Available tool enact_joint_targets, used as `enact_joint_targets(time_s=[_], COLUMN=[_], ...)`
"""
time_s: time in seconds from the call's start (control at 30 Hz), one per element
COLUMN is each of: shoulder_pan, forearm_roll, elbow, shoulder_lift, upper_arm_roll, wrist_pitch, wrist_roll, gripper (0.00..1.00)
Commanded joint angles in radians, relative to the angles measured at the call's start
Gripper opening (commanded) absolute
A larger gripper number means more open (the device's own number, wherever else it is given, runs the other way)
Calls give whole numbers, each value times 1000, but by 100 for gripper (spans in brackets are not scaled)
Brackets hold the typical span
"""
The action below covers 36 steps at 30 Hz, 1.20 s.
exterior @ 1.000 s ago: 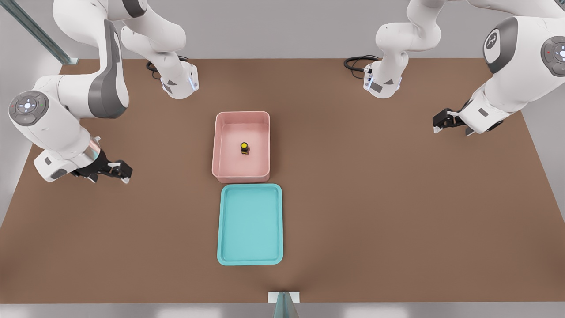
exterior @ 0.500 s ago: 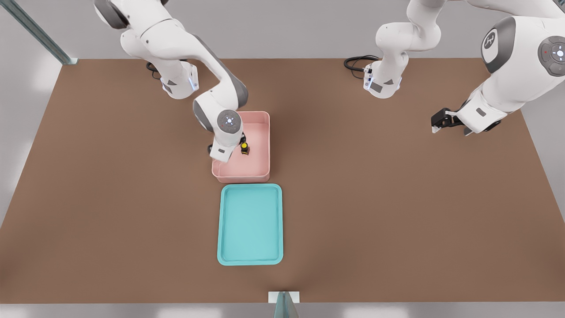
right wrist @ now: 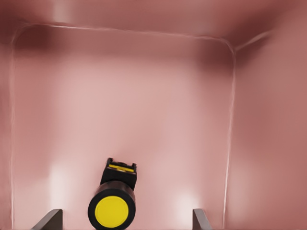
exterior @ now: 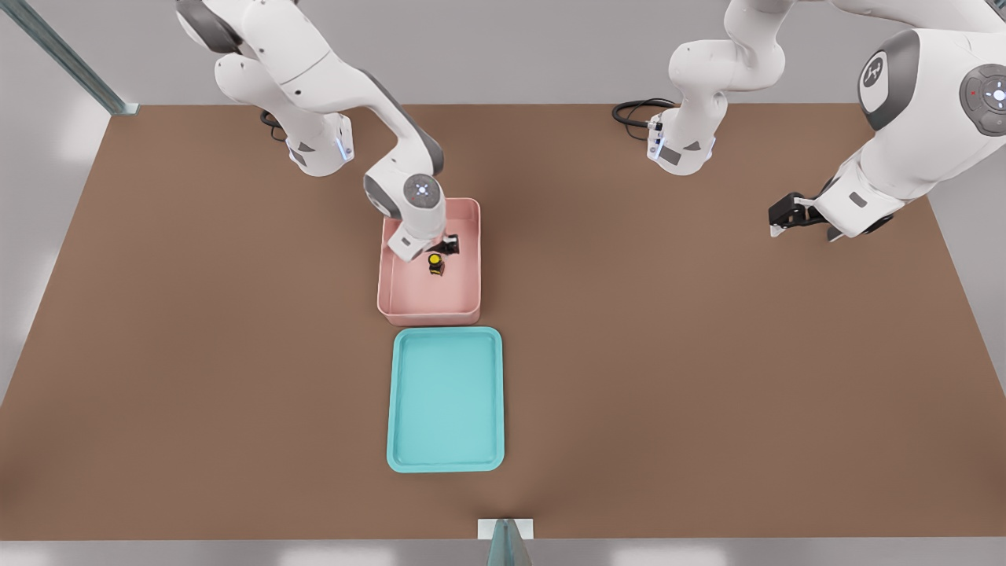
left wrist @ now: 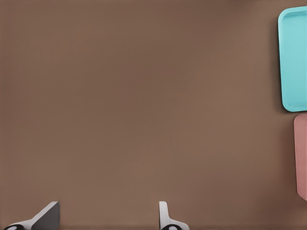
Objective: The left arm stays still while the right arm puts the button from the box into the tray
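The button (exterior: 435,263) sits inside the pink box (exterior: 391,299). The end effector (exterior: 448,246) has swung over and now hangs just above it, wide open, holding nothing, ready to grab.

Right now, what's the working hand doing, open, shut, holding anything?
Right hand: open, holding nothing, down inside the box just above the button, not touching it.

The tabletop (exterior: 707,354) is plain brown. The box (exterior: 391,275) is pale pink, and the button (exterior: 435,263) has a yellow cap on a black body. The tray (exterior: 446,399) is turquoise. The right arm (exterior: 314,63) is white with grey bands, and its gripper (exterior: 448,246) is black.
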Motion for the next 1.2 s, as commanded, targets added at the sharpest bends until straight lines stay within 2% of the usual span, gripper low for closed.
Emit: enact_joint_targets(time_s=[0.0,0.2,0.47,0.53,0.57,0.6,0.67,0.9,1.07,1.17], shoulder_pan=[8,8,16,19,19,19,19,17,3,-36], forearm_roll=[-4,-99,-115,-119,-121,-121,-121,-121,-122,-122], elbow=[-1,-24,-41,-41,-41,-41,-36,-34,-10,15], shoulder_lift=[14,63,100,111,112,115,120,125,94,17], upper_arm_roll=[0,-1,-1,-1,-1,-1,-1,-1,-3,-1], wrist_pitch=[146,163,206,208,208,208,208,206,193,142], wrist_roll=[549,552,558,558,558,558,558,558,554,496], gripper=[100,100,99,93,83,78,75,49,41,39])
